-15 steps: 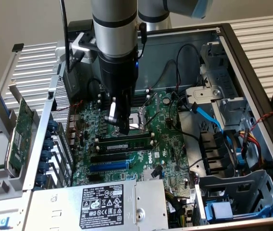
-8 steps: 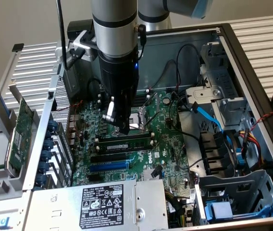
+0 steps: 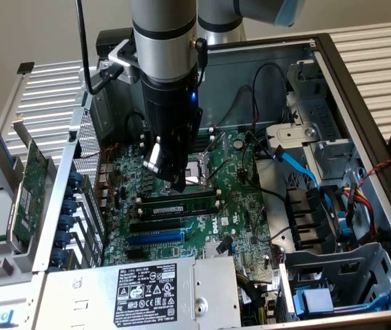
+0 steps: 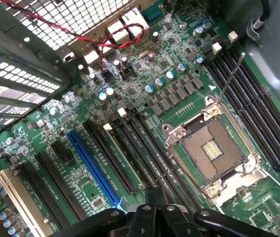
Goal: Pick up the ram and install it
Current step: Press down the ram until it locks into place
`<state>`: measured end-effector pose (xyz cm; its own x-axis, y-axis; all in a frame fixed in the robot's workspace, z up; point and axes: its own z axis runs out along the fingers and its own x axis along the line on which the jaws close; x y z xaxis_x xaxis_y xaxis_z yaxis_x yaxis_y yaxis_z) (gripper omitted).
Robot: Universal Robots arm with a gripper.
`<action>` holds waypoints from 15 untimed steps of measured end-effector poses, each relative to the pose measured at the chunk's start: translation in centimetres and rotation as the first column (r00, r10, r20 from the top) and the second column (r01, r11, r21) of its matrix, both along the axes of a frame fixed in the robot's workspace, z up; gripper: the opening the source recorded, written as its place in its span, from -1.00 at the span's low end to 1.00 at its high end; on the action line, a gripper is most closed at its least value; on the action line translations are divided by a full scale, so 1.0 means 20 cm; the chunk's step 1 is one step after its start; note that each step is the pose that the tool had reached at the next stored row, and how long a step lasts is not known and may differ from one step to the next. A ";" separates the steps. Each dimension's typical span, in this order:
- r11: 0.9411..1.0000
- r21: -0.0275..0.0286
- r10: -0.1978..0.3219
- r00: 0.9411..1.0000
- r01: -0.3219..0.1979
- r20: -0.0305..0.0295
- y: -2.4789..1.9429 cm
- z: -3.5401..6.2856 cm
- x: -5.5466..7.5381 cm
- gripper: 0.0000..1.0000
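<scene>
Robot arm worked inside an open computer case.
The gripper [image 3: 175,184] hung at frame centre, just above the ram [image 3: 180,204] seated in the motherboard [image 3: 240,206]; whether its jaws were spread could not be told.

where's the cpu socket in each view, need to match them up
Exterior view: the cpu socket is mid-motherboard, partly hidden behind the arm.
Wrist view: the cpu socket is the open silver frame between two banks of black memory slots.
Shared landmark: the blue expansion slot.
</scene>
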<state>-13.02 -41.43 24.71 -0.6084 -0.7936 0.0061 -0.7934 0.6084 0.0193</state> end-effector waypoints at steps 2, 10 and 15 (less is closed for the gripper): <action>1.000 0.000 -0.031 1.000 0.031 0.000 0.000 0.000 0.00 -0.80; 0.988 0.000 -0.153 0.988 0.153 0.000 0.000 0.000 0.00 -0.80; 0.974 0.000 -0.226 0.974 0.226 0.000 0.000 0.000 0.00 -0.80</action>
<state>-13.01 -41.44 24.72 -0.7721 -0.6355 0.0062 -0.6353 0.7720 0.0192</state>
